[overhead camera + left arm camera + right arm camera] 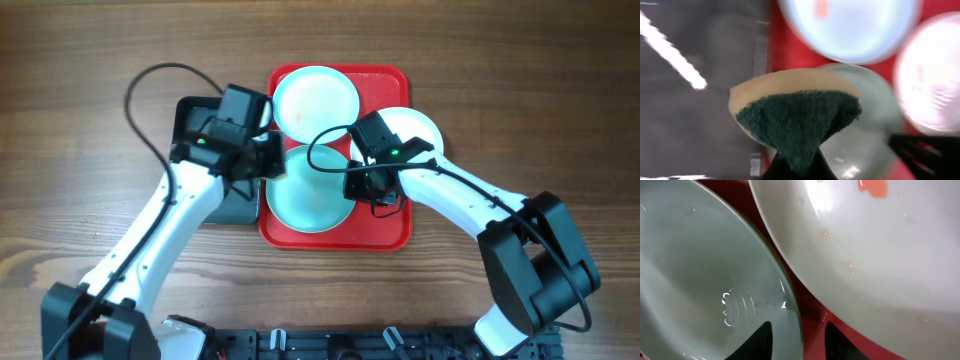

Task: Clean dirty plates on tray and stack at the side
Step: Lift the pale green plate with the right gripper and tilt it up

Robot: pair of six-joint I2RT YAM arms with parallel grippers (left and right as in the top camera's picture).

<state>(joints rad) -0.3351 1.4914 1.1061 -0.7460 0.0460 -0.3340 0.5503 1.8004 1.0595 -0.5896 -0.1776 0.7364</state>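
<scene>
The left fingers (826,174) hold a green-and-tan sponge (800,117) above a pale blue round plate (310,197) on the red rectangular plastic tray (395,232); the right fingers (762,342) stand apart, astride this plate's rim.

Brown wood-grain table (80,60), soft even light

A: Any writing, label, brand or number to read on the plates (315,100) or the red tray (385,235)?

B: None. Nothing legible shows in the overhead view or the right wrist view, and the left wrist view is too blurred.
</scene>
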